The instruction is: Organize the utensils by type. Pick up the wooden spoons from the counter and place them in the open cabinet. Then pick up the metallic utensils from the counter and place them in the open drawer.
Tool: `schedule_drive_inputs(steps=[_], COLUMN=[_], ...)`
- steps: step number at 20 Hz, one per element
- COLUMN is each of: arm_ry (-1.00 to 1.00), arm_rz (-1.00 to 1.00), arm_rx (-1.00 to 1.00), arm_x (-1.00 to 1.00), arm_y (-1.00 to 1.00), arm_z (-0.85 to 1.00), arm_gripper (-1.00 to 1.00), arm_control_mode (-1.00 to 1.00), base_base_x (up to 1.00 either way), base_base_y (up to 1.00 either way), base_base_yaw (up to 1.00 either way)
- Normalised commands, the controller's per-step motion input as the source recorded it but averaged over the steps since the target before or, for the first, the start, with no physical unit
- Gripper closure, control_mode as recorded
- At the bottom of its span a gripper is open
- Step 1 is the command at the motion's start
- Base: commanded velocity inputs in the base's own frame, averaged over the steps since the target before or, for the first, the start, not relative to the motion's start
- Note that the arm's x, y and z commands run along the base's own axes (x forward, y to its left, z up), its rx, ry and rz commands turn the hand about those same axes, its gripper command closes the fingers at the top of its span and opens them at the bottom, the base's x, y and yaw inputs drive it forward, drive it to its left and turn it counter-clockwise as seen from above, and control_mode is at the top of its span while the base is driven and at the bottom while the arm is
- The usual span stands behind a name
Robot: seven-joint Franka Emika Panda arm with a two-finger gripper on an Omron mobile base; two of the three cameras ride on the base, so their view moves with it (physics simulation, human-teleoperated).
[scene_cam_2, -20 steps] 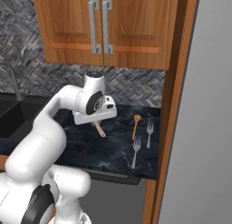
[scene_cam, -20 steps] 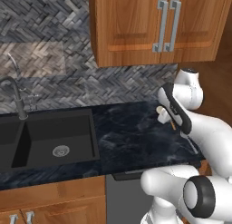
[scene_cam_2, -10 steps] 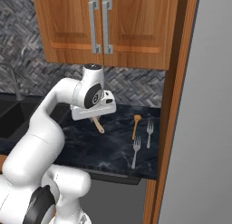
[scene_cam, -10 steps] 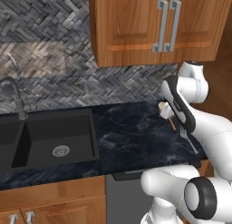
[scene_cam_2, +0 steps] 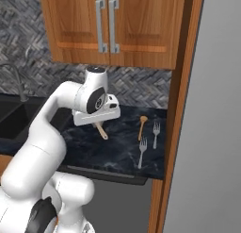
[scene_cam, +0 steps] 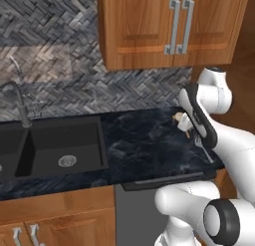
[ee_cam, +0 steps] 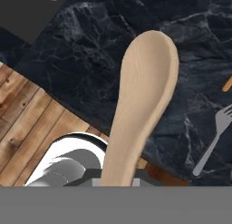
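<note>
Black marble-look surface [scene_cam_2: 117, 147] with faint pale veins runs under orange-brown wall cabinets [scene_cam_2: 113, 27], whose doors with silver bar handles are shut in both base views. To the left a dark sink [scene_cam: 55, 150] is sunk into it, with nothing inside that I can see. My gripper [scene_cam_2: 96, 120] is closed on the pale tan wooden spoon [ee_cam: 142, 105], lifted clear above the surface; its smooth oval bowl points away from my hand, the handle pinched low between my fingers. My arm is bent, with the hand hanging over the right part of the surface. On it lie the darker orange-brown spoon [scene_cam_2: 142, 127] and, just beside it, two thin grey metal forks [scene_cam_2: 156, 132], flat and apart.
</note>
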Motion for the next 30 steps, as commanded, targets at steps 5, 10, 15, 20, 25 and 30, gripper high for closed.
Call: schedule_drive_inputs(steps=[5,10,15,20,25,30], arm_ry=[0.00,0.00,0.00,0.00,0.00,0.00], arm_rz=[0.00,0.00,0.00,0.00,0.00,0.00], arm_rx=[0.00,0.00,0.00,0.00,0.00,0.00], arm_x=[0.00,0.00,0.00,0.00,0.00,0.00], arm_y=[0.00,0.00,0.00,0.00,0.00,0.00], arm_z=[0.00,0.00,0.00,0.00,0.00,0.00], arm_gripper=[1.00,1.00,1.00,1.00,1.00,1.00], arm_control_mode=[1.00,1.00,1.00,1.00,1.00,1.00], base_base_x=[-0.62,-0.35,-0.19,-0.03,0.00,0.11], base_base_y=[0.00,0.00,0.00,0.00,0.00,0.00], base_base_yaw=[0.03,0.18,0.40,0.61,0.66,0.66])
